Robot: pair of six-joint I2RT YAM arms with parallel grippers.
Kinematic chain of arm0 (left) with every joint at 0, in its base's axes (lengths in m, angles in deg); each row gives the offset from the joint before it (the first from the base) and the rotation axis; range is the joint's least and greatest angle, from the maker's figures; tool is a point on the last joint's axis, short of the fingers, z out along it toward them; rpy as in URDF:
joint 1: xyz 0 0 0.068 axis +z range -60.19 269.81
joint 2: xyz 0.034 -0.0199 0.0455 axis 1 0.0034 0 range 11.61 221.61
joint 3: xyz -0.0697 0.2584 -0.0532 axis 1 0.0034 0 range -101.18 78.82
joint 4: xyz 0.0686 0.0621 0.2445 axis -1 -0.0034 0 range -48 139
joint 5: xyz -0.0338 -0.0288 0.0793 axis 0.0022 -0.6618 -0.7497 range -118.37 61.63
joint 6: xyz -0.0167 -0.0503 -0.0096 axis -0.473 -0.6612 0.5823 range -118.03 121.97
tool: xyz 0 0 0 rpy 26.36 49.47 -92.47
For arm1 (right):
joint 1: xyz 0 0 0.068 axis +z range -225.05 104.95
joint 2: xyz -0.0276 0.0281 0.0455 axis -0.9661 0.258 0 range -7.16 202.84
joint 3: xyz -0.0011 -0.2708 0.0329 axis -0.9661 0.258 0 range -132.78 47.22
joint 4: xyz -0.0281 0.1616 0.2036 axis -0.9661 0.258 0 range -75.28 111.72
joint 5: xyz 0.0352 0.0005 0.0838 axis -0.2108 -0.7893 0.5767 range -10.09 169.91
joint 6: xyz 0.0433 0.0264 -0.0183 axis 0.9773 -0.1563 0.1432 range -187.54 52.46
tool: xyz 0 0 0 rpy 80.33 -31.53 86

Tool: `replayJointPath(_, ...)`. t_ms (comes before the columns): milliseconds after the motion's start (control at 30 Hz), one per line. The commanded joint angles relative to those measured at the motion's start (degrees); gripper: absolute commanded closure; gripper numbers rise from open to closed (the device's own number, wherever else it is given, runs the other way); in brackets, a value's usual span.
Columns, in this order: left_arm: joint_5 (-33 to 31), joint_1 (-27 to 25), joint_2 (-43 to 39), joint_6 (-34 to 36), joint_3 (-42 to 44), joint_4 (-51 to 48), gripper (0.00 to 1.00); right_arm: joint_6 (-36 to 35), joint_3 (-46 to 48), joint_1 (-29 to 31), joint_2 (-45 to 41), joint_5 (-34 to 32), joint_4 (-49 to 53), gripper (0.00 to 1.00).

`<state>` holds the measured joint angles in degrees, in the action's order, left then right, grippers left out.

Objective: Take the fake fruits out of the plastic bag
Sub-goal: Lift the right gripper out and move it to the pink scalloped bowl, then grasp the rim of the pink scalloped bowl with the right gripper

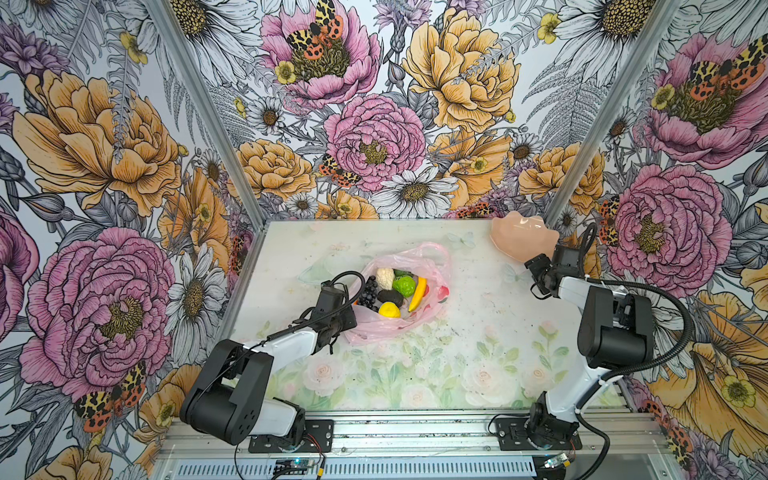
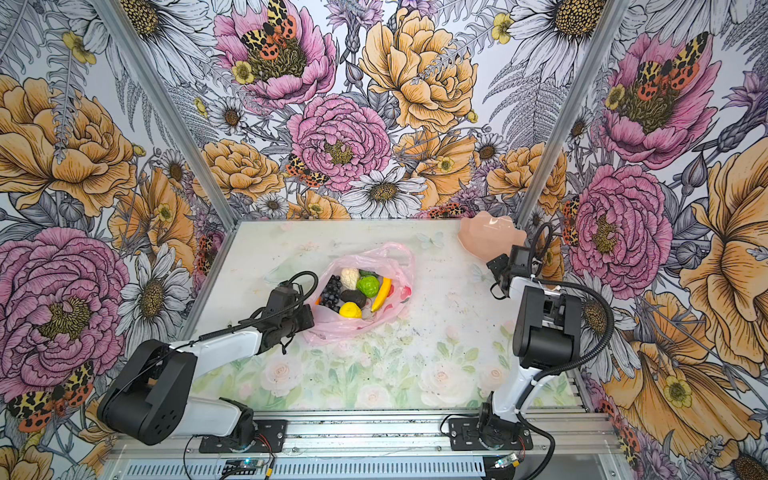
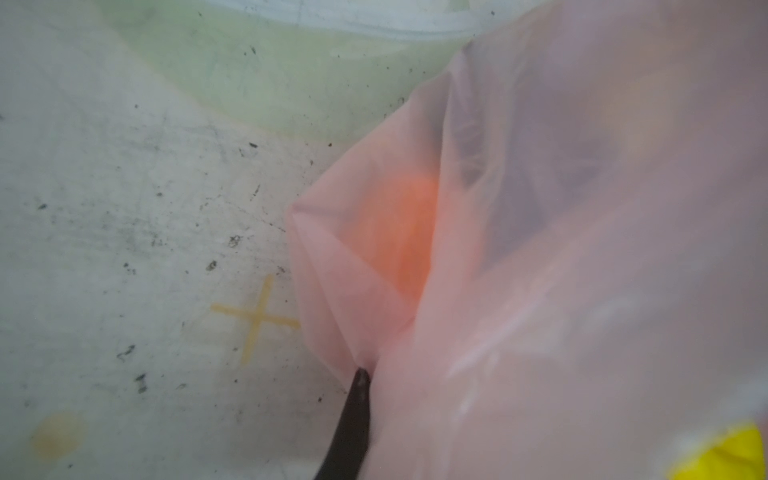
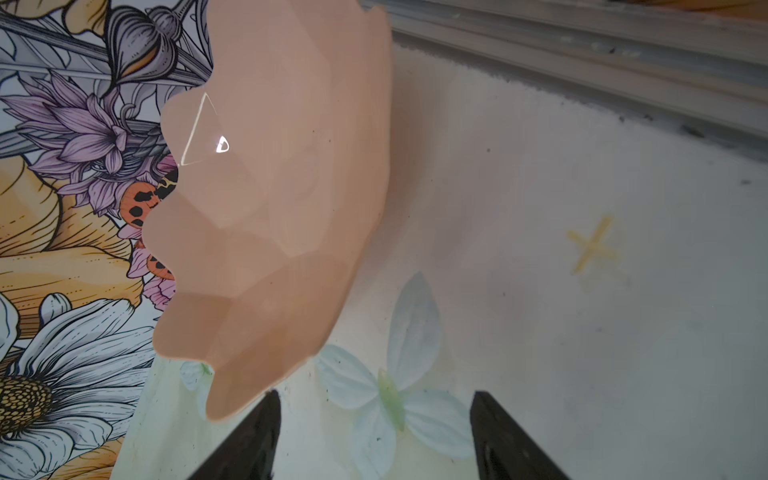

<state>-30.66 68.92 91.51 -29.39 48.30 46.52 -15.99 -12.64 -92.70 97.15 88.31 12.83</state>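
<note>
My left pincer (image 3: 360, 376) is clamped on the near-left rim of the plastic bag (image 1: 434, 259), mid-table. My right pincer (image 4: 374, 401) stands apart, empty, far right by the dish (image 4: 282, 199). The fake fruits (image 1: 404, 286) inside look light, rigid and smooth, so I'd take the banana (image 1: 417, 294) across its middle.

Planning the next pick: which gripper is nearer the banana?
Left. The left gripper pinches the bag at its rim, across its mouth from the banana; the right gripper hangs open by the dish at the far right corner, apart from the bag.
</note>
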Motion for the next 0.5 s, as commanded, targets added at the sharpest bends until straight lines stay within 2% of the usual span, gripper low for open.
replayJointPath(0, 0.18, -0.37, 0.74, 1.08, -0.64, 1.16, 0.92, 0.28, -4.59, -1.18, 3.01, 3.58, -3.04, 0.31)
replayJointPath(467, -0.53, -0.54, 1.76, 1.24, -1.21, 1.07, 0.89, 2.63, -11.86, -2.3, 11.71, 7.1, -2.08, 0.6)
